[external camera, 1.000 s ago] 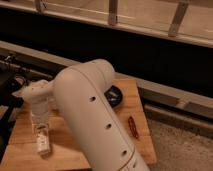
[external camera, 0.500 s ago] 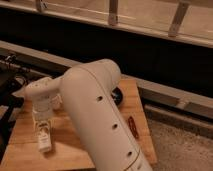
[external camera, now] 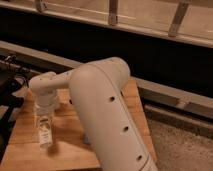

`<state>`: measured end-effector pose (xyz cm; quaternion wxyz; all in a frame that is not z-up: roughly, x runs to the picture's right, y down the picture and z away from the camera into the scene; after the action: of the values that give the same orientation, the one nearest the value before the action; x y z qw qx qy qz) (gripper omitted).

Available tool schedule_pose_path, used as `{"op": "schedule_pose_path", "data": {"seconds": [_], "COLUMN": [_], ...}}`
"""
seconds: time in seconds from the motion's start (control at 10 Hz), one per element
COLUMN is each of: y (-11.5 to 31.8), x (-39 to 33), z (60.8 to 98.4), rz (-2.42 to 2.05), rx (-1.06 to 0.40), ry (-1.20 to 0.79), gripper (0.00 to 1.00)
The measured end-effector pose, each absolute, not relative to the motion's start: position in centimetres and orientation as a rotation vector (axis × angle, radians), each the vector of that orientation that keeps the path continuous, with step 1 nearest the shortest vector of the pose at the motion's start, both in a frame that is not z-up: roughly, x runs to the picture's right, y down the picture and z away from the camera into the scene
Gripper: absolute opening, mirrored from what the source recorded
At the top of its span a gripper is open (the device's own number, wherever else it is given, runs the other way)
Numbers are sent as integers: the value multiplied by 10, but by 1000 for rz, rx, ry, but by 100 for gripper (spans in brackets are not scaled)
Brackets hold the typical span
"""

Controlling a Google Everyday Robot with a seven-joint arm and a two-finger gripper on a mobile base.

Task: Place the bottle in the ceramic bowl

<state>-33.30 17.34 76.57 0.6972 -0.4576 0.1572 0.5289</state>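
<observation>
My gripper point(external camera: 45, 116) hangs from the white wrist at the left, over the wooden table point(external camera: 22, 147). It is shut on the bottle point(external camera: 45, 134), a slim clear bottle with a pale label, held upright just above the tabletop. My big white arm point(external camera: 107, 110) fills the middle of the view. The ceramic bowl is hidden behind the arm.
A dark ledge and a metal rail point(external camera: 165, 95) run behind the table. Dark equipment point(external camera: 10, 82) stands at the left edge. Gravelly floor point(external camera: 182, 147) lies to the right of the table.
The arm has swung closer and now covers the dark bowl and the small reddish thing on the right. The gripper and bottle have shifted slightly up and to the right.
</observation>
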Motion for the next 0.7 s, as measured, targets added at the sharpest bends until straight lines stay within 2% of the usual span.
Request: {"op": "schedule_pose_path", "data": {"seconds": [0.4,0.7], "y": [157,102], "x": [-323,-288], "z": [759,742], "rz": [1214,1289], "rx": [-980,-901], "ry": [342,321], "gripper": [0,0]}}
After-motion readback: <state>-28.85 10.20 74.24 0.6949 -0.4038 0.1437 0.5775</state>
